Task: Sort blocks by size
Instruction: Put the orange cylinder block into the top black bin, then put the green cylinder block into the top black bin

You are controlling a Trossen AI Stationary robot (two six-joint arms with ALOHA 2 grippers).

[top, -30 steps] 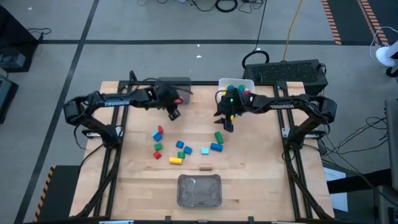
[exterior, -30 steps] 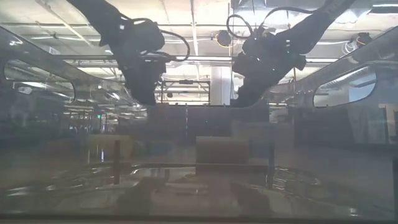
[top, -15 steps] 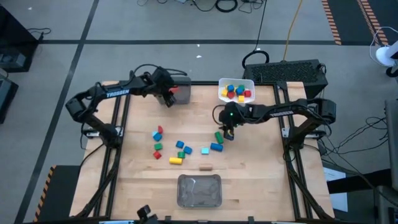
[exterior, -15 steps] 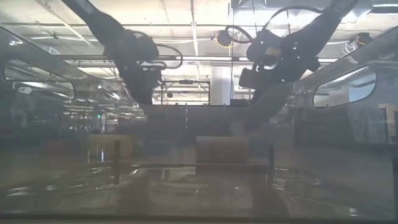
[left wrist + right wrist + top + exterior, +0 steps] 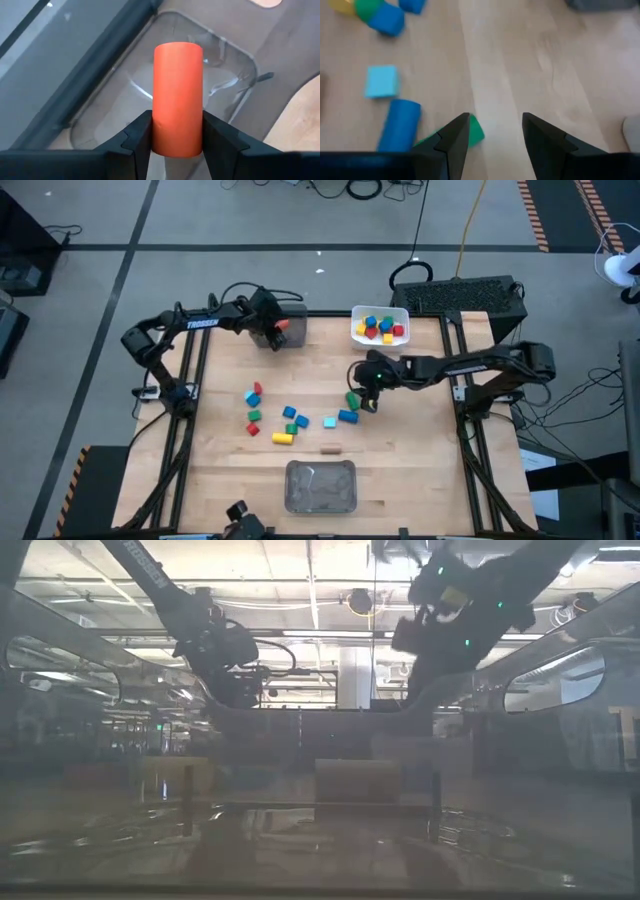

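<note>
My left gripper (image 5: 273, 336) hangs over the grey bin (image 5: 294, 312) at the table's far left, shut on a red cylinder block (image 5: 177, 95). My right gripper (image 5: 365, 397) stands open low over the table's middle, beside a green block (image 5: 476, 132) and a blue cylinder (image 5: 399, 127). A light blue cube (image 5: 381, 81) lies just past them. More loose blocks (image 5: 288, 418), red, blue, green, yellow and tan, lie flat on the wooden table. The white bin (image 5: 401, 313) at the far right holds several blocks. My left gripper pinches the red cylinder's round sides near one end (image 5: 176, 142) between its two fingers. The fingers slant down from the table's near-left side and lie along the cylinder, which sticks out ahead of them. It is lifted clear, above the grey bin's floor (image 5: 125, 107).
A clear bin (image 5: 320, 486) stands near the table's front edge in the middle. Bare wood lies between the loose blocks and the two far bins. The table's metal frame (image 5: 187, 395) runs along both sides.
My left gripper has carried the red cylinder toward the table's far edge and stopped over the grey bin, sinking a little. My right gripper has gone from the white bin toward the near edge, ending by the green block and the blue cylinder.
</note>
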